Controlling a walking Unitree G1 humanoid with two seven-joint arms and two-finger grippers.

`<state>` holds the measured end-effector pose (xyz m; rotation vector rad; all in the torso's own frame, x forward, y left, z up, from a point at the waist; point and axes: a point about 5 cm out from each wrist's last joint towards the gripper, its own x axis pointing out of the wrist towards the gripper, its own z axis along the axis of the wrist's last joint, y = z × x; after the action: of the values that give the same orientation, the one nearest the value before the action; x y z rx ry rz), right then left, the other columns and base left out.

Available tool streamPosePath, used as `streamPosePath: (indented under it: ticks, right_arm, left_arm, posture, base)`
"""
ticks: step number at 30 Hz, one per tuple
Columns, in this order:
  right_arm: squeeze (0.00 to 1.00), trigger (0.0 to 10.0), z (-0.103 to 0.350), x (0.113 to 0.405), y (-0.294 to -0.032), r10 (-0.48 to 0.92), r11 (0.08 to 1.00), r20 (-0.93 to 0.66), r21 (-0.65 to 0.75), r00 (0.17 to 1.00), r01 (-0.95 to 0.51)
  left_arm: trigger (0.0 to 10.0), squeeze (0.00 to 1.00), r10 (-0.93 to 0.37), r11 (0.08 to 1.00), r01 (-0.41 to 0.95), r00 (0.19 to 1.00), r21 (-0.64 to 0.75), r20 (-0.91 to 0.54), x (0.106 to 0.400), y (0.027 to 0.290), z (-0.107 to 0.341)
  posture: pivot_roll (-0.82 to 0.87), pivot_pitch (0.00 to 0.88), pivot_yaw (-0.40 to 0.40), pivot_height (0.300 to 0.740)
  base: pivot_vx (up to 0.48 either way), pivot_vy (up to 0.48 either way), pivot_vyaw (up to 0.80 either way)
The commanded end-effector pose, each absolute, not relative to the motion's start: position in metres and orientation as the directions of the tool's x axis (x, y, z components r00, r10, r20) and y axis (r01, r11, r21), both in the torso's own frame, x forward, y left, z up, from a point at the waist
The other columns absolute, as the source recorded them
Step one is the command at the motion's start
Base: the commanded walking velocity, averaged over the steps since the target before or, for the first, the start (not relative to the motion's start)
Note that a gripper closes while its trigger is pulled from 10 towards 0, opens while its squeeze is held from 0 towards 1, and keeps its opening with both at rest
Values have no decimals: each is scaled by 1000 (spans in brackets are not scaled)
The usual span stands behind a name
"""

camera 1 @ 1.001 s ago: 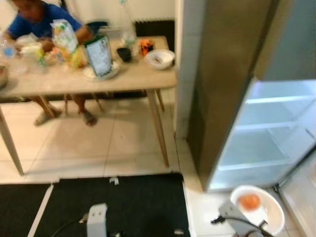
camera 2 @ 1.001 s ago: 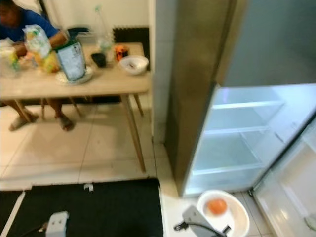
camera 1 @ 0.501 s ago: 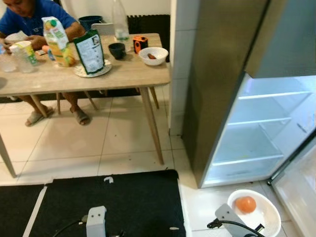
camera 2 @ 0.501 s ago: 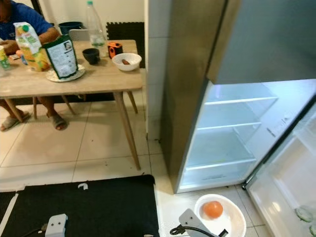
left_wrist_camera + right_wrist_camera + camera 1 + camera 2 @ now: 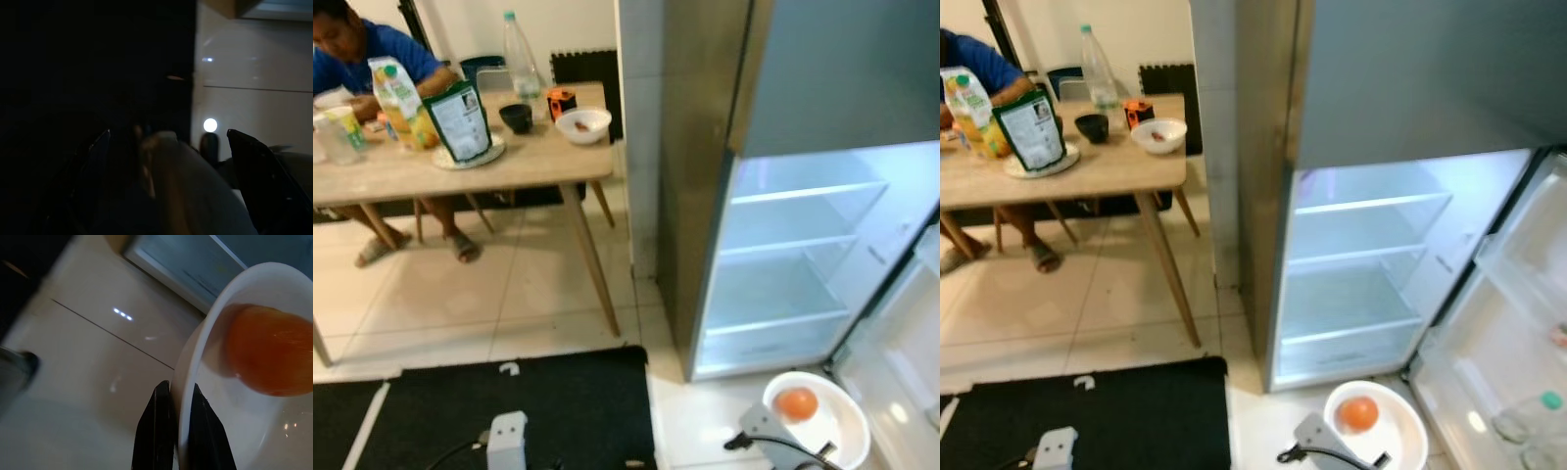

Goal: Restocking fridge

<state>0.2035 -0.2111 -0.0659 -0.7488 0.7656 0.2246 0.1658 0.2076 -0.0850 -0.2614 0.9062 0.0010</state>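
The right gripper (image 5: 177, 396) pinches the rim of a white bowl (image 5: 837, 431), one black finger on each side of the wall, and carries it low in front of the open fridge (image 5: 1361, 264). An orange fruit (image 5: 1359, 413) lies in the bowl, toward the side nearer the fridge. The fridge door (image 5: 1518, 343) stands swung out on the robot's right, and the lit glass shelves (image 5: 1356, 257) inside look bare. The left gripper (image 5: 166, 166) hangs idle in a very dark wrist view, two dark fingers (image 5: 259, 166) apart either side of a pale blurred shape; whether they grip anything I cannot tell. A black mat (image 5: 509, 401) covers the floor just before the robot. Well off to the left a wooden table (image 5: 509, 166) bears a small bowl (image 5: 583, 124), a bottle (image 5: 516, 64), a juice carton (image 5: 396, 98) and a green pouch (image 5: 460, 122), with a person (image 5: 357, 54) in blue seated behind it
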Motion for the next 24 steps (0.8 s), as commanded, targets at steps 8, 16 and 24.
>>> streamPosePath:
  ticks: [8,16,24]
  right_arm:
    - [0,10000,-61,213,-204,-56,721,-664,-543,745,-430]
    - [0,10000,-57,218,-204,-52,718,-650,-552,758,-423]
    - [0,10000,-56,221,-203,-43,709,-641,-560,766,-428]
  left_arm:
    - [10000,0,-113,969,-108,606,-222,-788,163,206,-87]
    - [10000,0,-117,969,-104,606,-225,-787,163,205,-87]
    - [10000,0,-119,972,-93,600,-217,-791,162,204,-88]
  posture:
    - [-73,66,-6,740]
    - [-74,67,-6,740]
    - [-76,62,-11,740]
  base:
    - [0,-354,0]
    - [0,-355,0]
    - [0,-125,0]
